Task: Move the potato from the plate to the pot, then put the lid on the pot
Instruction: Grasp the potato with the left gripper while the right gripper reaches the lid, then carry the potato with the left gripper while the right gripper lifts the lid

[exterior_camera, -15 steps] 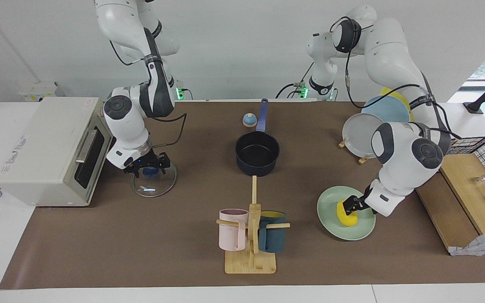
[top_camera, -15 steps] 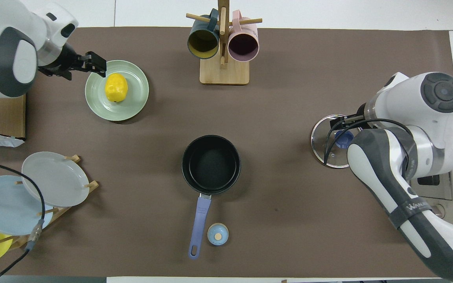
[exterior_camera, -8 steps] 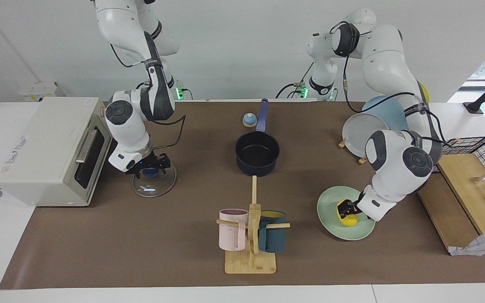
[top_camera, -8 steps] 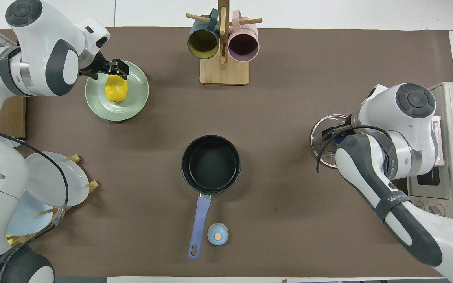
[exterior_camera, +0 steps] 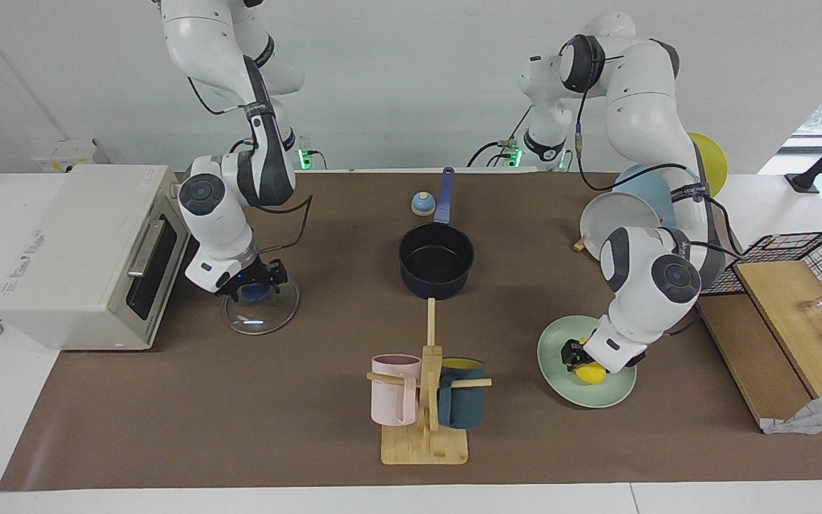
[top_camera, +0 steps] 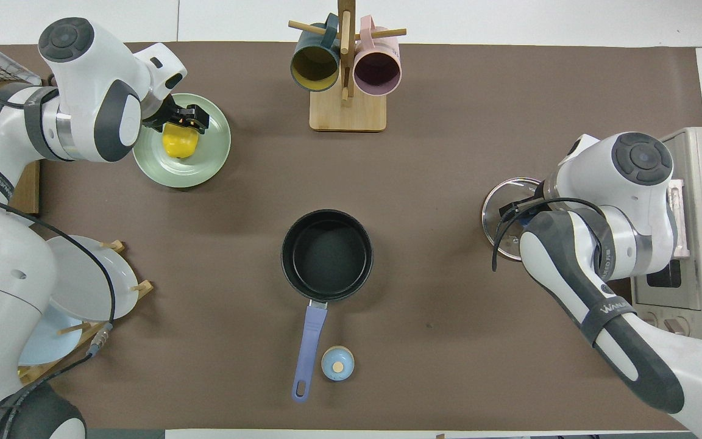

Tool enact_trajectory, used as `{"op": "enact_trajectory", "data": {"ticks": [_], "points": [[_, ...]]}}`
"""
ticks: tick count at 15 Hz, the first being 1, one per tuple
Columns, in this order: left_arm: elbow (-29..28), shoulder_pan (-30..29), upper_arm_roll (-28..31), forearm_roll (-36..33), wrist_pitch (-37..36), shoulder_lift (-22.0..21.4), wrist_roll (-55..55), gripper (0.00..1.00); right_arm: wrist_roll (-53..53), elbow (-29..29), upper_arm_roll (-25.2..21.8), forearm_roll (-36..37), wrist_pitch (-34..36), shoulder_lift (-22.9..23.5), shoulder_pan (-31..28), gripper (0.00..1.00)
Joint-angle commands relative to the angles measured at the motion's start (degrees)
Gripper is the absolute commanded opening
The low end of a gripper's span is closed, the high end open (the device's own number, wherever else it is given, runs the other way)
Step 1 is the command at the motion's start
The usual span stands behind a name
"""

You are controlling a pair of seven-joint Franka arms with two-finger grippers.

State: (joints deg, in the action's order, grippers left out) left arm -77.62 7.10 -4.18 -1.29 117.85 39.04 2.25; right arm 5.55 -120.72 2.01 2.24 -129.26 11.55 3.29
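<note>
The brown-covered table [exterior_camera: 168,428] carries plate [exterior_camera: 557,385], pot [exterior_camera: 436,260], lid [exterior_camera: 268,318], mug rack [exterior_camera: 425,446].

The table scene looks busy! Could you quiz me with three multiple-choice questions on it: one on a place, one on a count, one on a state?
1. Where is the potato?
A. in the pot
B. on the plate
C. in a mug

2. How many mugs hang on the wooden rack?
A. two
B. three
C. four

3. What is in the pot?
A. the lid
B. the potato
C. nothing

Answers:
1 B: it lies on the plate, under the left end effector.
2 A: one pink, one teal.
3 C: its black inside is bare; the lid lies by the toaster oven.
</note>
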Motion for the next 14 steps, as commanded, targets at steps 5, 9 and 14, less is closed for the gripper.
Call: {"op": "enact_trajectory", "data": {"ticks": [5,9,14], "points": [[0.29,3.61,0.40,4.62,-11.57,-13.78,8.02,0.00,1.66,0.82,0.36,-0.48,1.90,-1.18,0.05,0.19],[-6.72,13.43,0.40,5.60,-18.45,-23.63,24.50,0.00,1.92,9.59,0.62,-0.22,12.94,-0.74,0.84,0.00],[-30.18,26.36,0.49,5.60,1.47,-32.53,39.57,0.00,3.76,33.39,1.07,0.05,39.91,-0.74,0.67,0.00]]}}
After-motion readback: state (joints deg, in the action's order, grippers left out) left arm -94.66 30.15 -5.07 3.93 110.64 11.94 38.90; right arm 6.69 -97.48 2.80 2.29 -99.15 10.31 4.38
